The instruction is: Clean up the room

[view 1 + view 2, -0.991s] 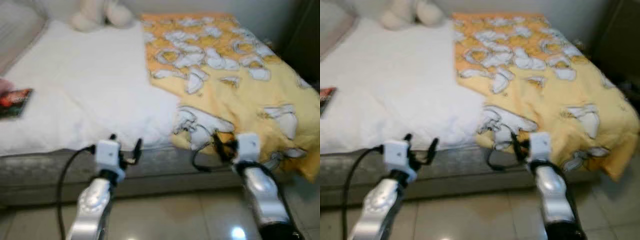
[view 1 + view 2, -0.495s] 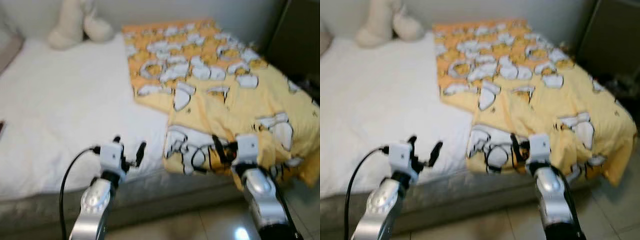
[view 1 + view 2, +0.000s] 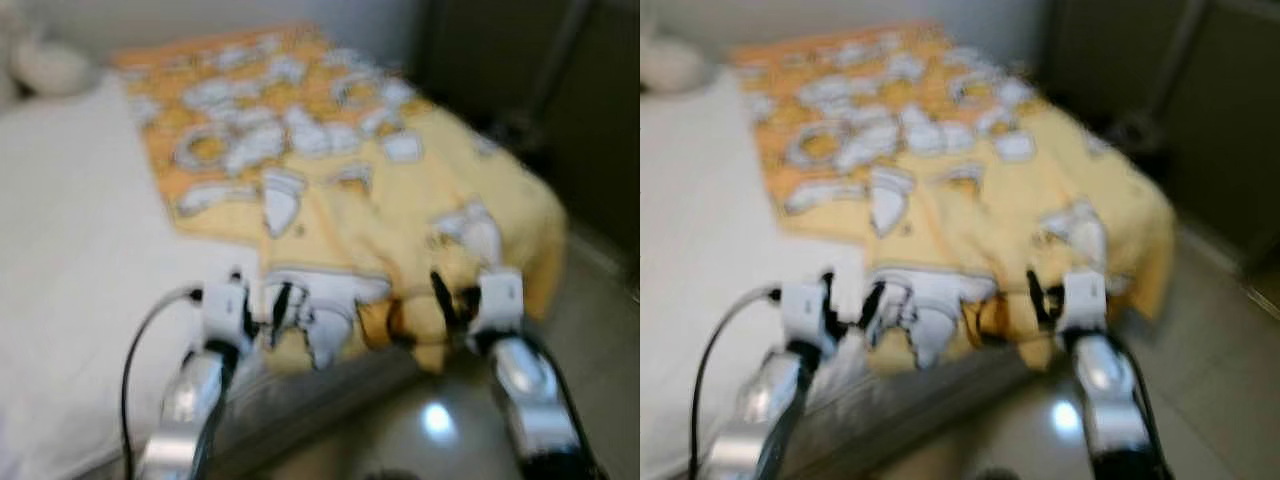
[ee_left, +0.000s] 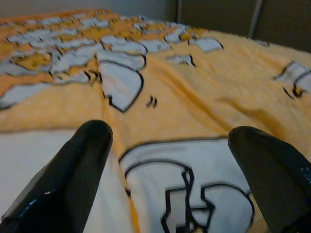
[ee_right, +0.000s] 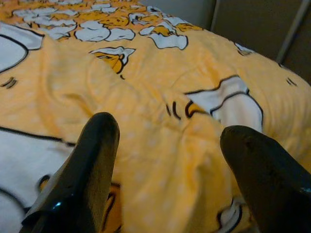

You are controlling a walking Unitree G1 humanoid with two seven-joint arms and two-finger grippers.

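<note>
A yellow blanket (image 3: 350,190) with white cartoon prints lies crumpled over the right half of the bed, its edge hanging over the near side. My left gripper (image 3: 258,300) is open and held just short of the blanket's near white-printed corner (image 4: 184,194), with nothing between its fingers (image 4: 82,165). My right gripper (image 3: 450,300) is also open, close in front of the blanket's bunched folds (image 5: 160,111) at the bed's right corner. The head views are blurred.
White sheet (image 3: 70,260) covers the bed's left half, with a pale plush toy (image 3: 45,62) at the far left. Dark furniture (image 3: 540,90) stands beyond the bed on the right. Glossy tiled floor (image 3: 600,330) lies to the right and in front.
The whole picture has slid left, so the camera has turned right and drawn closer to the blanket. The red magazine on the sheet has left the view. Both grippers stay open.
</note>
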